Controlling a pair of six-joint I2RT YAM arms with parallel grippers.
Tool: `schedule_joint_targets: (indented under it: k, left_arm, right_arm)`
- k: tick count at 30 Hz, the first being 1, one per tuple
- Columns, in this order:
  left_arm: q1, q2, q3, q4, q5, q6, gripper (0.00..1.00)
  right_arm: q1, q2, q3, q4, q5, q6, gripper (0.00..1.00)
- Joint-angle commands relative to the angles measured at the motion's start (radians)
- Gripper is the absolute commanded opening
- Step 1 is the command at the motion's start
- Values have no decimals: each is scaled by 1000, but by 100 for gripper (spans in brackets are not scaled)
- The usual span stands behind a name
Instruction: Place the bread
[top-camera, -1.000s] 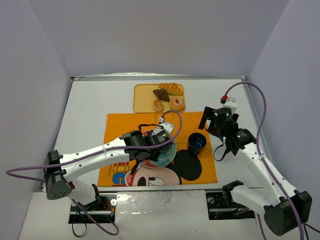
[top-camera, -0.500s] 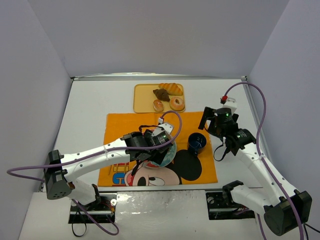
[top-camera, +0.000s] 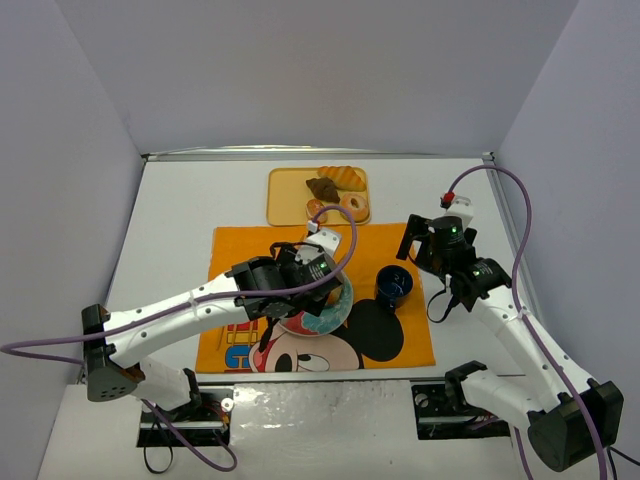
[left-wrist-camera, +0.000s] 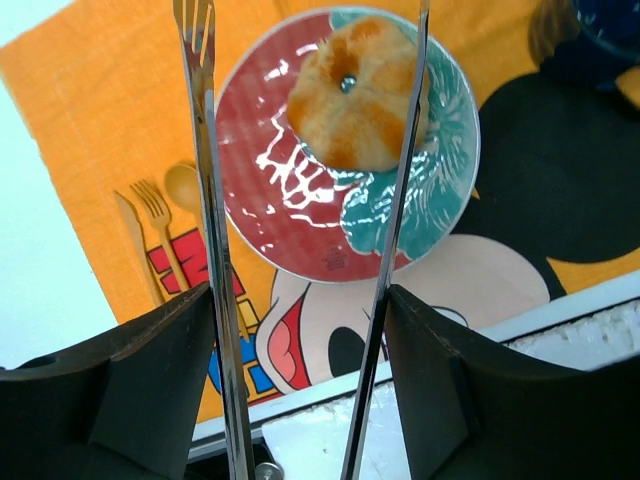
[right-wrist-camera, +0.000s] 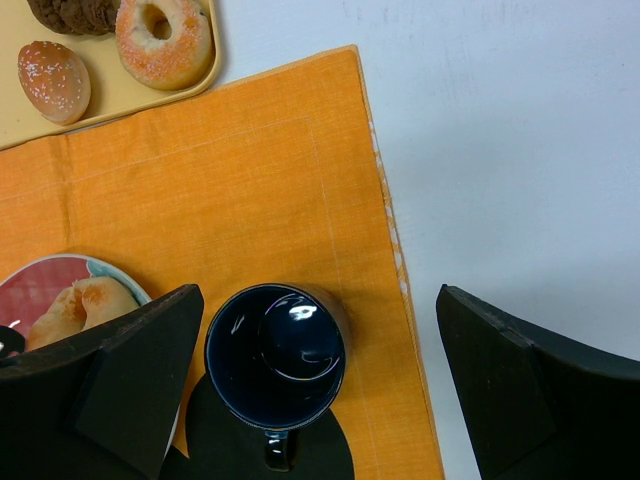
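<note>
The bread (left-wrist-camera: 355, 95), a round golden-brown knotted bun, lies on the far part of the red and teal plate (left-wrist-camera: 270, 230). My left gripper (left-wrist-camera: 300, 300) holds a pair of metal tongs (left-wrist-camera: 205, 200). The tong arms stand spread apart above the plate, one at the bun's right edge and one well to its left, not squeezing it. In the top view the left gripper (top-camera: 300, 290) covers most of the bun, and much of the plate shows. The bun also shows in the right wrist view (right-wrist-camera: 75, 305). My right gripper (right-wrist-camera: 320, 290) is open and empty over the mug.
A dark blue mug (top-camera: 393, 285) stands on the orange placemat (top-camera: 230, 260) right of the plate. A yellow tray (top-camera: 285, 195) at the back holds donuts, a croissant and a chocolate pastry. A wooden fork and spoon (left-wrist-camera: 165, 200) lie on the mat.
</note>
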Motion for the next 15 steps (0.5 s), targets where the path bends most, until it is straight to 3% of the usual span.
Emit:
schedule_joint_targets:
  k: [1, 8, 15]
  left_arm:
    - [74, -42, 105, -32, -95, 12, 62]
    - [337, -22, 133, 32, 18, 104, 62]
    - [584, 100, 252, 99, 101, 213, 61]
  right_arm:
    - [-4, -1, 12, 56, 3, 8, 100]
    - [-6, 2, 14, 57, 1, 9, 100]
    - [-7, 25, 31, 63, 2, 3, 100]
